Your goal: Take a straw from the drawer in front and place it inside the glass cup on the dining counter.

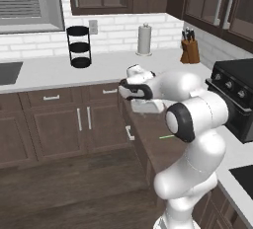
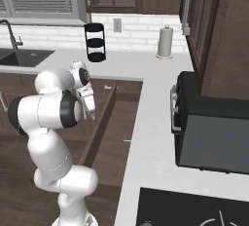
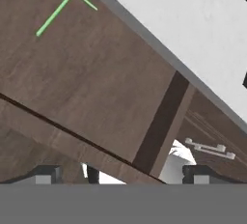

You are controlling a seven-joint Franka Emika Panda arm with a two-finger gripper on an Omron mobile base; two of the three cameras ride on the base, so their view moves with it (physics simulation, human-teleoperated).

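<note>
Kitchen corner, drawer (image 2: 109, 137) pulled open under white worktop (image 2: 151, 142). Hand (image 3: 120, 174) hovers above drawer, fingers spread, empty. Straw (image 3: 60, 13) lies flat on drawer floor, further in. Risk: thin, flat straw slips out during pinch.

The drawer (image 2: 109, 137) stands pulled out and open on top, its brown floor bare around the straw (image 3: 62, 11), which lies flat near the white surface (image 2: 155, 137). The drawer's front wall (image 2: 99, 122) stands between the claw (image 2: 90, 105) and the straw.
</note>
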